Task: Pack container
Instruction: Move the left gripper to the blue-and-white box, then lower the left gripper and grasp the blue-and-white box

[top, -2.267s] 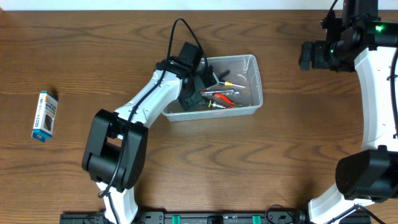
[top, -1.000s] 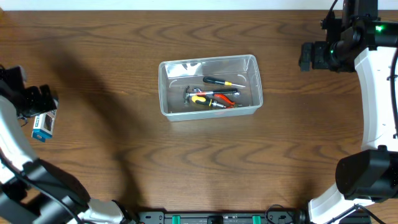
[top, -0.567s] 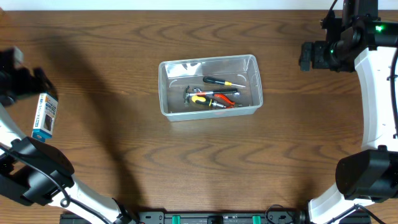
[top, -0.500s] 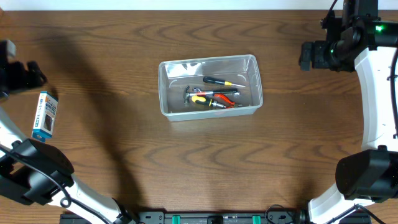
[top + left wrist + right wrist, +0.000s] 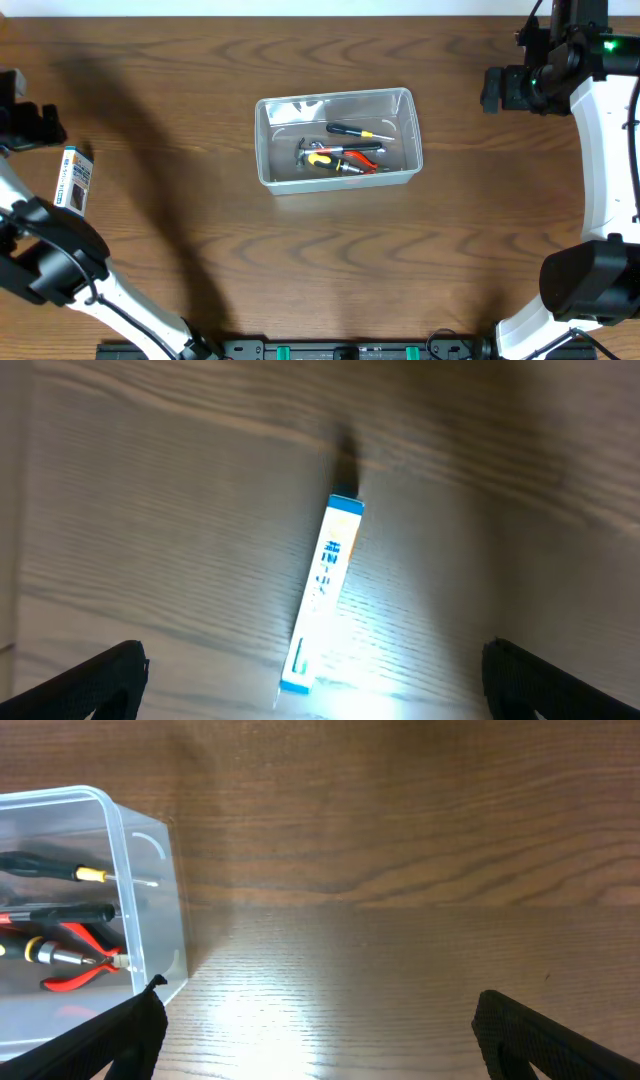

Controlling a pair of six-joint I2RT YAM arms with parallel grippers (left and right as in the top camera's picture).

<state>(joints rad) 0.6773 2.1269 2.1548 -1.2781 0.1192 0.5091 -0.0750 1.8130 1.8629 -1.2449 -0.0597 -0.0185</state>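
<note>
The clear plastic container [image 5: 338,103] stands mid-table and holds several hand tools: a black-handled screwdriver [image 5: 350,130], red-handled pliers [image 5: 362,158] and a yellow-and-black tool [image 5: 325,159]. Its right end shows in the right wrist view [image 5: 150,900]. A small blue-and-white box [image 5: 72,184] lies on the wood at far left, and in the left wrist view [image 5: 325,590]. My left gripper [image 5: 25,125] is open and empty, high above the table just beyond the box's far end [image 5: 315,700]. My right gripper [image 5: 490,90] is open and empty, right of the container [image 5: 320,1045].
The table's far edge runs along the top of the overhead view. The right arm's base [image 5: 585,285] stands at the front right, the left arm's base [image 5: 60,270] at the front left.
My left arm left the container and swung to the far left, over the blue-and-white box, then drifted slightly further left. The right arm has not moved.
</note>
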